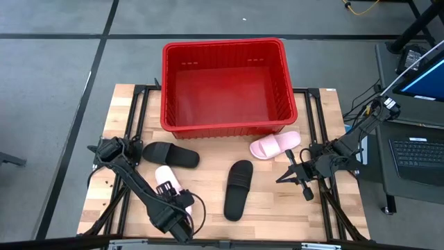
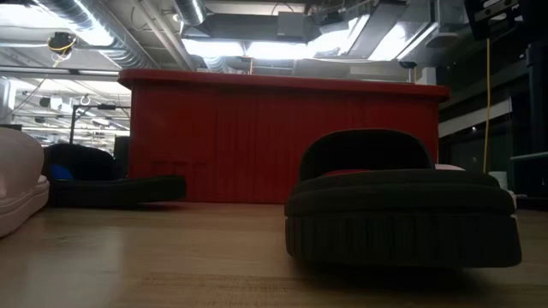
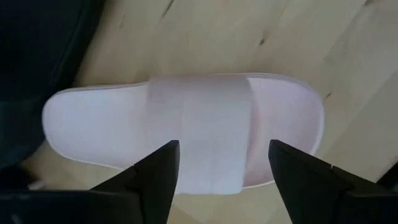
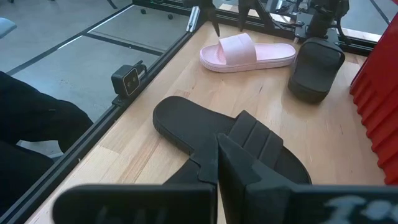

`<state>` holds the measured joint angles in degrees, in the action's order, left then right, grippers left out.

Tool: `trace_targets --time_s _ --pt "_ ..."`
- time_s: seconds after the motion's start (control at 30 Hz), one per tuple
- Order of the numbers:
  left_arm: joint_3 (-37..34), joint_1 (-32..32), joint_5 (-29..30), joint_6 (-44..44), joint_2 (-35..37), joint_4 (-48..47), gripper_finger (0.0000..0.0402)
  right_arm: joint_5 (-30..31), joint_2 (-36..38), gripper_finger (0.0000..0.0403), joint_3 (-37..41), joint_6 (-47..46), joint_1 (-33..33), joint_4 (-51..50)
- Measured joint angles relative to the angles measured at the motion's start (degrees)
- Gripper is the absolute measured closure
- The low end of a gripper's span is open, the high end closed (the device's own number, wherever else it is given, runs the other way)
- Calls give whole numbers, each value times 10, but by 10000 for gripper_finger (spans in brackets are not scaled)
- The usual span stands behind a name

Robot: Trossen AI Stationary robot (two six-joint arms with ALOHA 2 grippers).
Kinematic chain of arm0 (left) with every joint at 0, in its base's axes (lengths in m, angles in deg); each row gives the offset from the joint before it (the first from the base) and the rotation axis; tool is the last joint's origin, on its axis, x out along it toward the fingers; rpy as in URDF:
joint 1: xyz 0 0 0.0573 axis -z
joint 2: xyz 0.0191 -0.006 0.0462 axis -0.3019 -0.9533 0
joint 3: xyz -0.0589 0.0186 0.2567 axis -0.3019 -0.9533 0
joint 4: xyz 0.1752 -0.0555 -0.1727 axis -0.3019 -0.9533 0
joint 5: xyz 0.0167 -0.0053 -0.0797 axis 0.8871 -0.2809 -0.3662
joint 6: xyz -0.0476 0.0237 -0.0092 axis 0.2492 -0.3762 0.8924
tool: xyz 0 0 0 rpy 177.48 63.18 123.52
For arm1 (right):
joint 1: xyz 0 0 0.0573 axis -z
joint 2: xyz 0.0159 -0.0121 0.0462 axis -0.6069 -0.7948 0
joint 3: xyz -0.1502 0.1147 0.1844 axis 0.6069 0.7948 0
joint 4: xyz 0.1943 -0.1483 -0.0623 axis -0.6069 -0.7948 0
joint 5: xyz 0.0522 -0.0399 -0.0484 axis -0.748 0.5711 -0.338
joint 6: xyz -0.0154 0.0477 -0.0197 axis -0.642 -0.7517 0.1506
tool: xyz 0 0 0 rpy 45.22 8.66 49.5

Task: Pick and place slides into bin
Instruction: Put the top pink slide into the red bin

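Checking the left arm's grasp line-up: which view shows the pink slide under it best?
The left wrist view: the pink slide fills it, strap between the open left end effector fingers. The high view shows it partly covered by the arm; the low view only an edge; the right wrist view shows it far off.

left gripper [image 1: 168, 196] partly hides pink slide [image 1: 166, 178]

even overhead light, soft shadows; bright ceiling lamps [image 2: 257, 47] glare in the low view, where the nearest black slide [image 2: 402, 210] is blurred.
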<state>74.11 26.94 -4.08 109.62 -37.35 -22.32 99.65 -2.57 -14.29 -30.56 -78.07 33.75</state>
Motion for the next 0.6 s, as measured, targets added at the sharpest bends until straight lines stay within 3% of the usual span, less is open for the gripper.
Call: trace_targets --time_s 0.2,0.4,0.6 --pt "0 -3 45 5 0 10 163 0 0 398 0 -1 0 0" --pt "1 -15 27 2 -2 7 164 0 0 398 0 -1 0 0" --pt "39 0 43 93 -24 -135 164 0 0 398 0 0 0 0"
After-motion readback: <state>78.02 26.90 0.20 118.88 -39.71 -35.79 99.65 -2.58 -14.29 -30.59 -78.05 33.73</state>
